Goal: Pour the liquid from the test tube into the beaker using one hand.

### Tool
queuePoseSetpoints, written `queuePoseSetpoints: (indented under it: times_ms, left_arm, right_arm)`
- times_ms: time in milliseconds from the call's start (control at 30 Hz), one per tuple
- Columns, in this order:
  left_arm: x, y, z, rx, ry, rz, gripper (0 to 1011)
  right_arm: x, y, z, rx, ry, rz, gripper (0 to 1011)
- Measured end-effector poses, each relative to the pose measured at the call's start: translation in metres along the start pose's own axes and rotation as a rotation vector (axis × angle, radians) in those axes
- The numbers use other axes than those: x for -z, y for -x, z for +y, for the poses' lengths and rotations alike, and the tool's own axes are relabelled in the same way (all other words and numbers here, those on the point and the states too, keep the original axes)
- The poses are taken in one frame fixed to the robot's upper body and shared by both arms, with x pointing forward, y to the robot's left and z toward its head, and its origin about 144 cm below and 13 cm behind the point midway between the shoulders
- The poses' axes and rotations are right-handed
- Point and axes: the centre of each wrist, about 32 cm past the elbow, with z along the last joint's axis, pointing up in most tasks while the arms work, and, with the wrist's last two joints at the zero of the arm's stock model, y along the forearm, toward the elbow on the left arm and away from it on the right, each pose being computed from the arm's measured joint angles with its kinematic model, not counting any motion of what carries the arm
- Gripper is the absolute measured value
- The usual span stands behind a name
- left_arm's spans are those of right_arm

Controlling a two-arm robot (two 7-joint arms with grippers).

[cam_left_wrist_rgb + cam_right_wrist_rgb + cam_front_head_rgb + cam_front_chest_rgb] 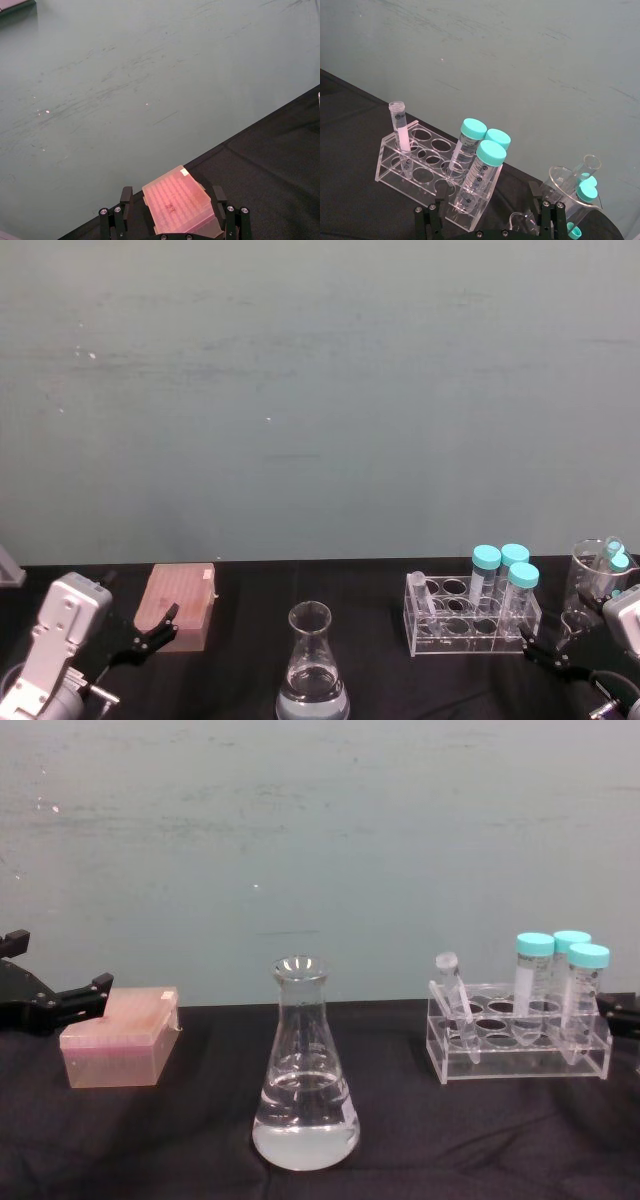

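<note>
The beaker (312,670) is a tall clear conical flask at the table's front centre, with clear liquid (305,1120) in its wide base. The test tube (400,127), slim, clear and uncapped, leans in the left end of a clear rack (415,172); its lower part looks pale. The tube (455,995) also shows from the chest. My right gripper (487,200) stands open just right of the rack, holding nothing, and is seen from the head (548,640) too. My left gripper (160,630) is open at the far left beside a pink box.
The pink tip box (180,605) lies at the left, between my left fingers (125,200) in the wrist view. Three teal-capped tubes (505,580) stand in the rack's right end. A glass beaker (595,575) with capped tubes sits at the far right. A grey-green wall rises behind the black table.
</note>
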Motion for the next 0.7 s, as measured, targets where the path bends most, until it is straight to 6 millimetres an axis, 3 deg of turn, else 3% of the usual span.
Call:
queuePoseSetpoints:
  times_ms: [333, 700]
  left_arm:
    - [0.0, 0.0, 0.0, 0.0, 0.0, 0.0, 1000]
    - [0.0, 0.0, 0.0, 0.0, 0.0, 0.0, 1000]
  right_arm:
    - [-0.002, 0.0, 0.002, -0.043, -0.043, -0.001, 1003]
    - [-0.016, 0.005, 0.018, -0.172, -0.135, 0.03, 1003]
